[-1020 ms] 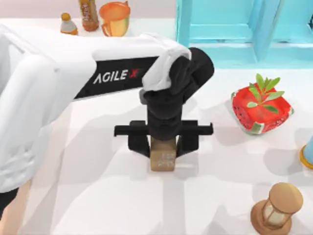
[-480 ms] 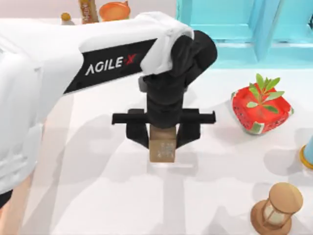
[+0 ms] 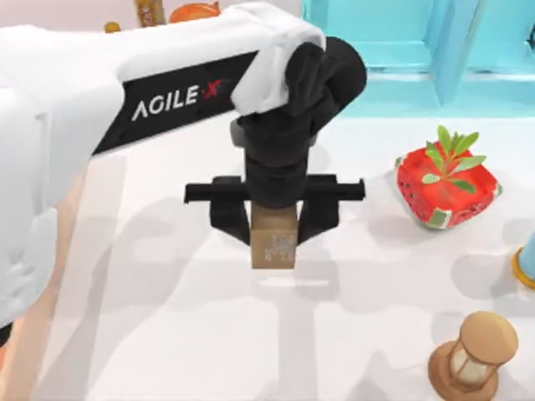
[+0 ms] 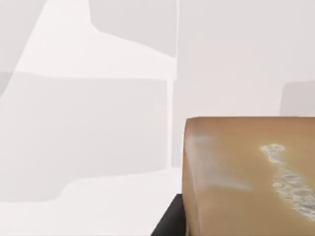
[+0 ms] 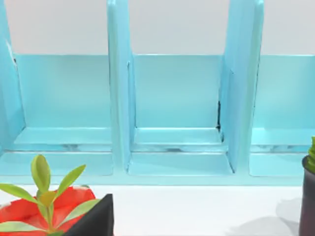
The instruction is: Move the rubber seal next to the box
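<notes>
The left end effector [image 3: 274, 224] is clenched on the rubber seal [image 3: 273, 244], which hangs over the middle of the bench [image 3: 167, 334], apparently lifted clear. With only its upper end pinched, the seal could slip or swing during carrying. The hourglass [image 3: 473, 361] and red planter [image 3: 447, 190] to the right could be clipped.

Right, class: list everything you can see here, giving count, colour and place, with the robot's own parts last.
rubber seal: one, tan-brown, held mid-table.
red pot with green plant: one, right side of table.
hourglass: one, wooden, lower right.
shelf unit: one, turquoise, far edge on the right.
orange cup: one, far left edge, beside two bottles cut off by the frame.
table: one, white.
left gripper: one, black, shut on the rubber seal, mid-table.
</notes>
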{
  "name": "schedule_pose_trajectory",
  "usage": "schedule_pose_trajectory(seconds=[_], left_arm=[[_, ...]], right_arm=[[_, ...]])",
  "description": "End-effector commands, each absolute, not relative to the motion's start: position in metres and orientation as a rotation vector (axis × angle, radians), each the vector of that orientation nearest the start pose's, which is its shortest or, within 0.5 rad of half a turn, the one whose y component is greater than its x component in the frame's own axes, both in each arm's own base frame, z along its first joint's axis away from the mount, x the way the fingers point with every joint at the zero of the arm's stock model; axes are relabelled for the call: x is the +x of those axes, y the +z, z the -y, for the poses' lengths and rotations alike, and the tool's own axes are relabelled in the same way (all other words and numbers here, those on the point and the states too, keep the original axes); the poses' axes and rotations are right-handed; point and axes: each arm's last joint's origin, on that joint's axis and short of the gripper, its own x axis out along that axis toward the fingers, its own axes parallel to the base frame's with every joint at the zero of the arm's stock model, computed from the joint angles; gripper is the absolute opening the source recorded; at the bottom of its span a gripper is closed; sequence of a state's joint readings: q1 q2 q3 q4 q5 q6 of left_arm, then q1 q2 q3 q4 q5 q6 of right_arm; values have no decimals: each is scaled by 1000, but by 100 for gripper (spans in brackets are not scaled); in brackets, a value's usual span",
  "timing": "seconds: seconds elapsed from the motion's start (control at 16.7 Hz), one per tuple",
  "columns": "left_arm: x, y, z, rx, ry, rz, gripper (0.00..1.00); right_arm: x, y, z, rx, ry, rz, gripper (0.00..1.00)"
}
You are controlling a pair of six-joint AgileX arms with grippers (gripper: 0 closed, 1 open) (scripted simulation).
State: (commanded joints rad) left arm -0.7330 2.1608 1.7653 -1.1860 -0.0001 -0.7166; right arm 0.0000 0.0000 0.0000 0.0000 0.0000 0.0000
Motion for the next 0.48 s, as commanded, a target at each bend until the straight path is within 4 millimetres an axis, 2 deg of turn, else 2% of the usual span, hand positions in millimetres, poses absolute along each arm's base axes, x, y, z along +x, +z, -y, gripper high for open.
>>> schedule_pose_trajectory(seconds=[0.24,0.36,0.48], left_arm=[[316,197,224,0,58,-1615,0],[303,219,198,0,44,-1608,0],[278,250,176,10,-18,-1559,0]], right_arm=[[106,160,1,0,0,0,100],[106,160,1,0,0,0,100],[106,160,1,0,0,0,100]])
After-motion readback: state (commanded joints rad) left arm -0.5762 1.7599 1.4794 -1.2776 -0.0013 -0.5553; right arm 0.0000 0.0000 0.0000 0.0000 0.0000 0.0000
